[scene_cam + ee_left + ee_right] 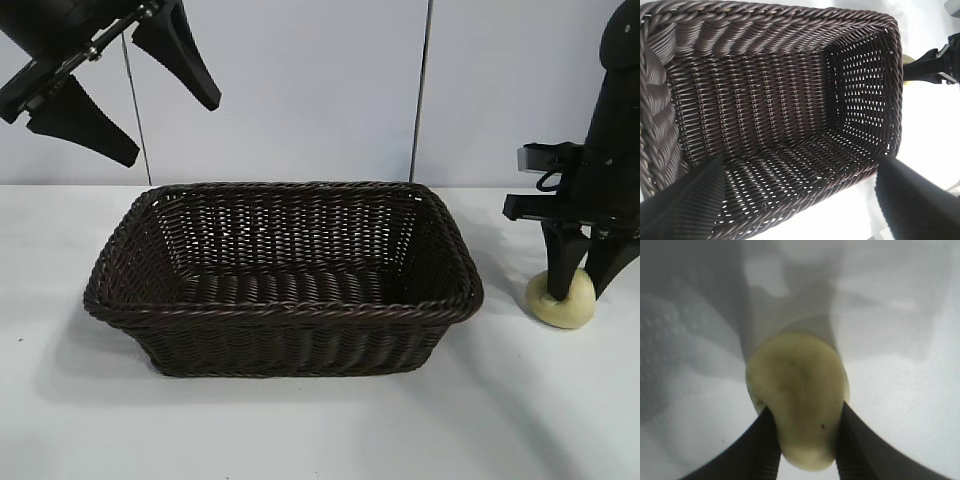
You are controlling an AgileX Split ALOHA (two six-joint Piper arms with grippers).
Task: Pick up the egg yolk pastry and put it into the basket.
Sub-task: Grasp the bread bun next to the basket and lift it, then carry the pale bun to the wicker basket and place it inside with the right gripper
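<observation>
The pale yellow egg yolk pastry (561, 300) rests on the white table just right of the basket (283, 310). My right gripper (578, 283) reaches down over it with a finger pressed against each side, squeezing the pastry (799, 399) between the dark fingers (762, 450). The dark brown woven basket holds nothing. Raised at the upper left above the basket, my left gripper (112, 88) hangs open with nothing between its fingers. Its wrist view looks down into the bare basket (775, 120) with both fingers (687, 205) wide apart.
White table (320, 430) surface stretches in front of the basket and to its left. A pale wall with two thin vertical seams stands behind. The right arm's body stands at the far right edge.
</observation>
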